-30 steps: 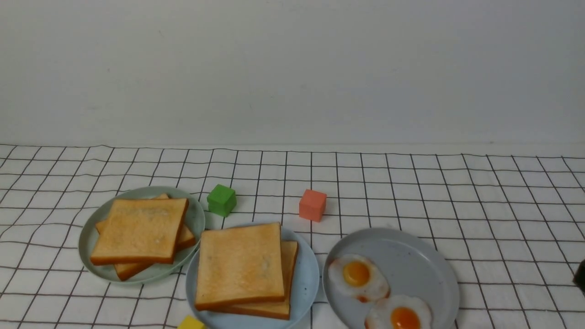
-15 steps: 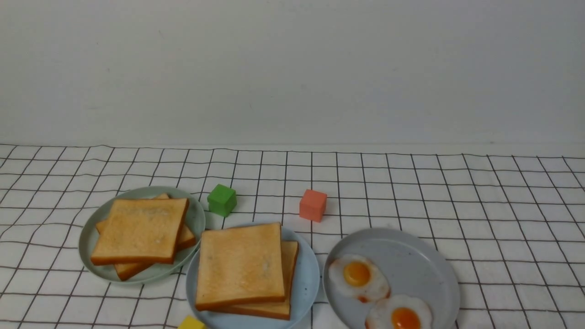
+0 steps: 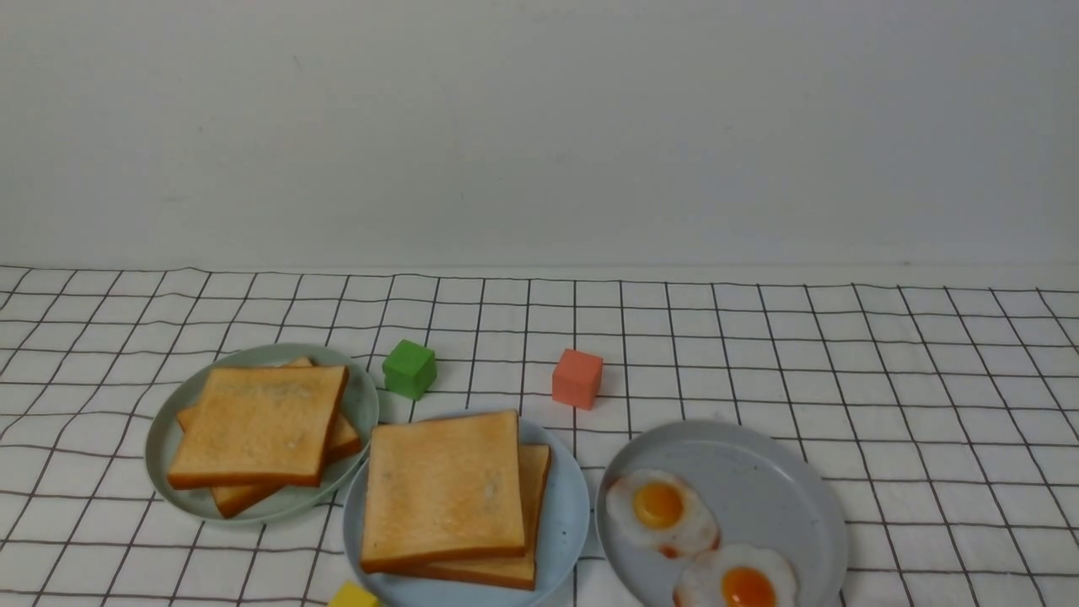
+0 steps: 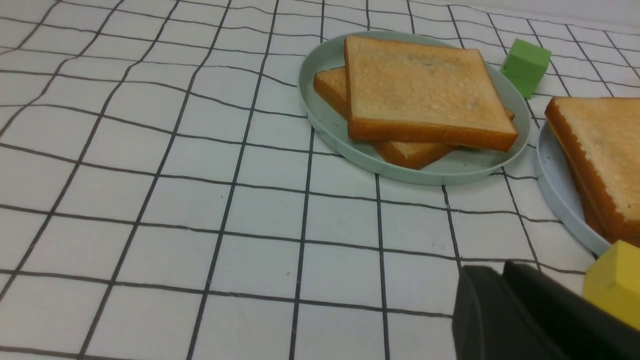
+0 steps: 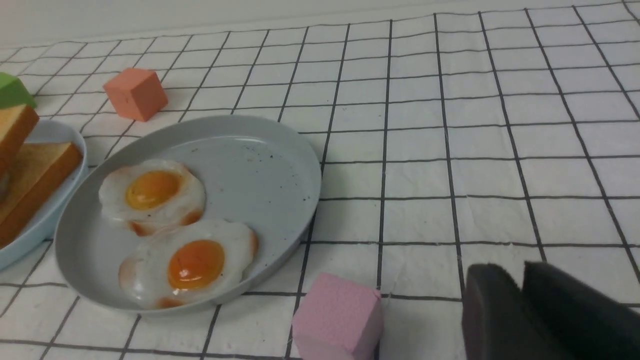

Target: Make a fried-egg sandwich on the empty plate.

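1. Sitting on the light blue plate [image 3: 566, 523] at the near middle of the table [image 3: 843, 354], the sandwich [image 3: 447, 493] shows two toast slices stacked flat; the top slice [image 3: 442, 485] is square, with no long axis, its edges roughly squared to the front view, and the lower slice [image 3: 529, 506] juts out toward the robot's right; whether an egg lies between them cannot be seen.
2. No writing, brand or label is readable on anything.
3. Just left, the pale green plate [image 3: 181, 426] holds more stacked toast [image 3: 257, 421]; just right, the grey plate [image 3: 759, 480] carries two fried eggs [image 3: 662, 506], the nearer egg [image 3: 742, 582] cut off by the frame edge.
4. A green cube [image 3: 410, 368] and an orange cube [image 3: 577, 378] stand behind the plates; a yellow cube [image 3: 352, 596] is mostly cropped; a pink cube [image 5: 337, 317] shows only in the right wrist view.
5. The left hand [image 4: 505, 290] and right hand [image 5: 520, 290] each appear as dark fingers pressed together, holding nothing; neither shows in the front view.
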Controlling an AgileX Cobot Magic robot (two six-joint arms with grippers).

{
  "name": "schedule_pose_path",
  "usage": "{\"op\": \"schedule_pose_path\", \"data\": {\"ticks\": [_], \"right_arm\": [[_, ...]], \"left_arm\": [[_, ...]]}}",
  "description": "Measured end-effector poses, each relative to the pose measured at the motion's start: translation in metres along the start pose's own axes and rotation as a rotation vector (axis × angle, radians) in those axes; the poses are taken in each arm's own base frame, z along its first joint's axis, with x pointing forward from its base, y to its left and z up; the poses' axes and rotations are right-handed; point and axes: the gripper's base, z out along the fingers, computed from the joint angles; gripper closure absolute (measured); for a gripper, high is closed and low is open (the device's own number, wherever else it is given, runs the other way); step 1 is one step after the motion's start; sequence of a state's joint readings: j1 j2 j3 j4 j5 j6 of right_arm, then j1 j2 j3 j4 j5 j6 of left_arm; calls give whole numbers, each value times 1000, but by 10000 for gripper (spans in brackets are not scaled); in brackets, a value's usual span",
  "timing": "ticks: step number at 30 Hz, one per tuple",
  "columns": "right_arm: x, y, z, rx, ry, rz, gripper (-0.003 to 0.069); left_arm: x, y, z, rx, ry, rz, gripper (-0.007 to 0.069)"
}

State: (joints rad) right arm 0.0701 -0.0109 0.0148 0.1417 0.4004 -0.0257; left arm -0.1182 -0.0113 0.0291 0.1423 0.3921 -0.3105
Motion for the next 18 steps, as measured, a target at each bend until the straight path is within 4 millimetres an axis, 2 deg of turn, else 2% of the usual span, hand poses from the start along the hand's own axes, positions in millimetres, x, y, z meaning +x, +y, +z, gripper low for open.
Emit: {"op": "schedule_pose_path", "data": {"ticks": [18], "right_arm": [[0,0,0,0,-1,1,526]], "left_arm": [[0,0,0,0,0,0,552]]}}
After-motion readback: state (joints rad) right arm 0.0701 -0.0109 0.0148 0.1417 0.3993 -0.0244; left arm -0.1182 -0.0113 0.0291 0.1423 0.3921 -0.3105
